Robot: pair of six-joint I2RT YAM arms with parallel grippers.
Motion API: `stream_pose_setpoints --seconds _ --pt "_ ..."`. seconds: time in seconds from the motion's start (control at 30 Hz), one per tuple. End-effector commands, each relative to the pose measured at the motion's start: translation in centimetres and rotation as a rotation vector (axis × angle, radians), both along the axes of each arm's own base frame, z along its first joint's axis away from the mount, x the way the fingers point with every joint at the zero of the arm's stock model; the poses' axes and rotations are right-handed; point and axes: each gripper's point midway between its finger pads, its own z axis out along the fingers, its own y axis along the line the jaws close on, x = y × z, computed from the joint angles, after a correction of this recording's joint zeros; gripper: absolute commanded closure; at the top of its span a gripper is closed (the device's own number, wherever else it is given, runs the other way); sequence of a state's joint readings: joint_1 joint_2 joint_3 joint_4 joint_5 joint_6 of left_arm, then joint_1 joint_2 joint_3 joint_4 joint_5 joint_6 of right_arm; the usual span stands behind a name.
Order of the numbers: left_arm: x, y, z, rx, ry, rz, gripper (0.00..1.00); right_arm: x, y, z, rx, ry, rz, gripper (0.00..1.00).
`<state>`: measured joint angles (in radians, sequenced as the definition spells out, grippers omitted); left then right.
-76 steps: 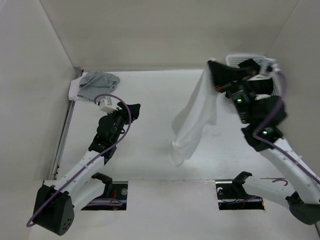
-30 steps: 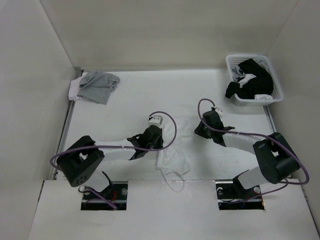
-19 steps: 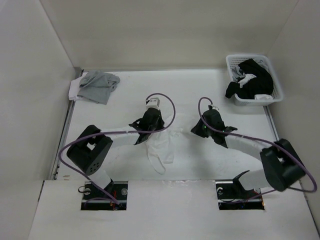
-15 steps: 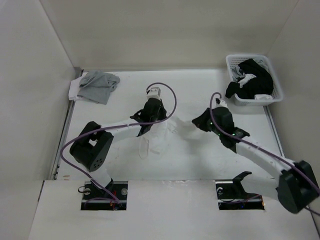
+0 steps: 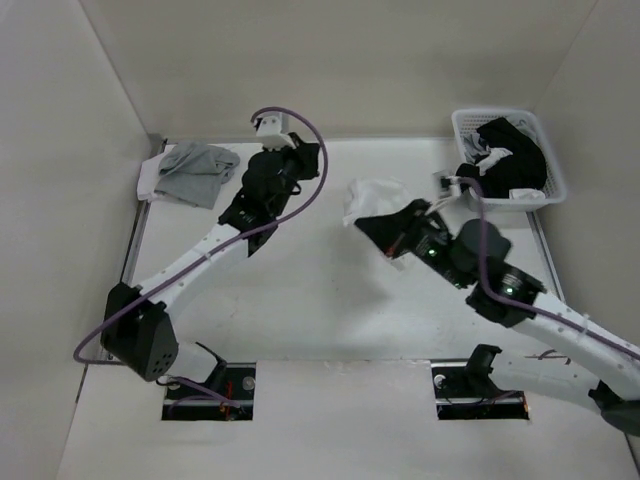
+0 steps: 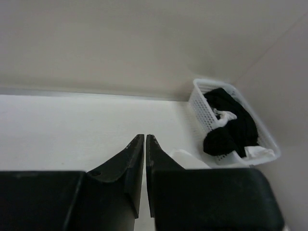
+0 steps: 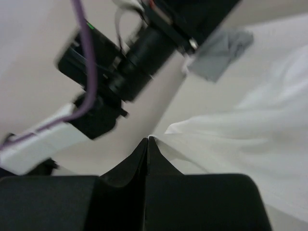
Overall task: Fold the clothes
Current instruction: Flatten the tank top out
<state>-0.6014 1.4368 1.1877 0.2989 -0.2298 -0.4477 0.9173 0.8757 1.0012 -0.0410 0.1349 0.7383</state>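
The white garment (image 5: 372,194) hangs bunched at the counter's (image 5: 300,295) one o'clock, an edge pinched in the right pincer (image 7: 147,140); the left pincer (image 6: 145,138) is pressed together, empty. Light, limp cloth: corners likely grip best.

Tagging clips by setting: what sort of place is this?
Probably a robot test cell: bare white walls box in a white table, two robot arms stand at its near edge, and a basket of dark clothes sits in one corner.

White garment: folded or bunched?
Bunched, not folded: the white garment is a crumpled lump, one edge pinched in the shut right claw.
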Motion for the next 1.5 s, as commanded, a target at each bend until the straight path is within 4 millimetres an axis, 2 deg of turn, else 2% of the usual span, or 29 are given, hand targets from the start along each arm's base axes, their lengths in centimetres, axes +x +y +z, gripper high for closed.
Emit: stream_pose_setpoints --seconds 0.0,0.03,0.07,0.17,0.2,0.23,0.27,0.3,0.33,0.4,0.47,0.5,0.57,0.6,0.67,0.7,0.73,0.8,0.83,0.9,0.97,1.07,1.1,1.23,1.3,1.37,1.47 --pt "-0.1 5.4 -5.7 0.021 0.078 0.151 0.93 -0.2 5.5 -10.0 -0.203 0.152 0.067 0.99" --pt "-0.3 6.8 -7.7 0.007 0.113 0.193 0.93 -0.6 7.1 -11.7 -0.232 0.178 0.105 0.99" --pt "-0.6 8.4 -10.5 -0.008 0.164 0.24 0.89 -1.0 8.9 -13.7 -0.255 0.209 0.143 0.97" --pt "-1.9 12.3 -17.2 -0.048 0.297 0.344 0.69 -2.0 13.1 -18.3 -0.314 0.279 0.24 0.93" --pt "-2.6 13.8 -19.1 -0.076 0.34 0.38 0.67 -2.7 14.5 -19.8 -0.341 0.307 0.278 0.87" --pt "-3.2 14.9 -20.3 -0.096 0.368 0.403 0.66 -3.0 14.9 -20.2 -0.349 0.314 0.292 0.83" --pt "-4.1 15.7 -21.2 -0.109 0.387 0.412 0.67 -3.7 15.3 -20.7 -0.359 0.316 0.312 0.72" --pt "-4.8 16.1 -21.6 -0.109 0.391 0.412 0.68 -4.1 15.2 -20.8 -0.366 0.315 0.319 0.62" --pt "-5.5 16.0 -21.8 -0.099 0.392 0.403 0.68 -4.3 14.7 -20.7 -0.364 0.31 0.32 0.58" --pt "-7.2 15.5 -22.2 -0.062 0.401 0.368 0.69 -4.7 12.4 -20.3 -0.346 0.302 0.293 0.52" --pt "-8.7 15.0 -22.8 -0.027 0.426 0.338 0.69 -3.8 9.4 -20.4 -0.324 0.307 0.217 0.53" --pt "-9.8 14.4 -23.2 0.0 0.45 0.314 0.71 -3.0 7.2 -20.8 -0.314 0.317 0.155 0.59" --pt "-11.9 13.3 -24.4 0.06 0.5 0.257 0.75 -1.5 3.7 -22.3 -0.318 0.351 0.052 0.8" --pt "-13.3 12.6 -25.3 0.093 0.537 0.226 0.78 -0.5 1.5 -23.6 -0.339 0.378 -0.013 0.88" --pt "-15.9 11.5 -27.0 0.151 0.61 0.168 0.81 1.5 -3.0 -26.6 -0.408 0.449 -0.158 0.93" --pt "-17.3 10.9 -27.8 0.172 0.652 0.144 0.81 2.7 -5.3 -27.9 -0.437 0.48 -0.238 0.92" --pt "-18.4 10.6 -28.5 0.186 0.687 0.128 0.81 3.3 -6.5 -28.4 -0.454 0.49 -0.278 0.89" --pt "-20.4 10.0 -29.7 0.201 0.763 0.106 0.8 5.0 -9.4 -29.9 -0.507 0.515 -0.371 0.67" --pt "-21.4 9.8 -30.4 0.205 0.802 0.101 0.75 5.9 -10.6 -30.6 -0.528 0.532 -0.408 0.57" --pt "-22.6 9.7 -31.1 0.216 0.847 0.105 0.7 7.2 -11.5 -31.4 -0.567 0.549 -0.43 0.52" --pt "-23.6 10.1 -31.6 0.239 0.884 0.119 0.66 8.5 -11.1 -31.5 -0.576 0.55 -0.421 0.52" --pt "-24.1 11.1 -31.8 0.267 0.877 0.154 0.59 10.3 -9.6 -31.5 -0.592 0.545 -0.371 0.55" --pt "-24.1 11.1 -31.5 0.263 0.866 0.157 0.56 10.9 -8.5 -31.7 -0.61 0.55 -0.337 0.58" --pt "-24.2 11.4 -31.3 0.266 0.862 0.183 0.55 12.5 -5.7 -32.7 -0.667 0.558 -0.269 0.58" --pt "-24.1 11.5 -31.2 0.264 0.855 0.195 0.54 12.9 -4.3 -33.9 -0.708 0.571 -0.23 0.67" --pt "-24.1 11.6 -31.3 0.263 0.857 0.199 0.54 13.5 -3.4 -35.2 -0.724 0.601 -0.204 0.82" --pt "-24.2 11.5 -31.6 0.276 0.873 0.193 0.54 15.4 -2.6 -36.3 -0.702 0.637 -0.182 0.94"
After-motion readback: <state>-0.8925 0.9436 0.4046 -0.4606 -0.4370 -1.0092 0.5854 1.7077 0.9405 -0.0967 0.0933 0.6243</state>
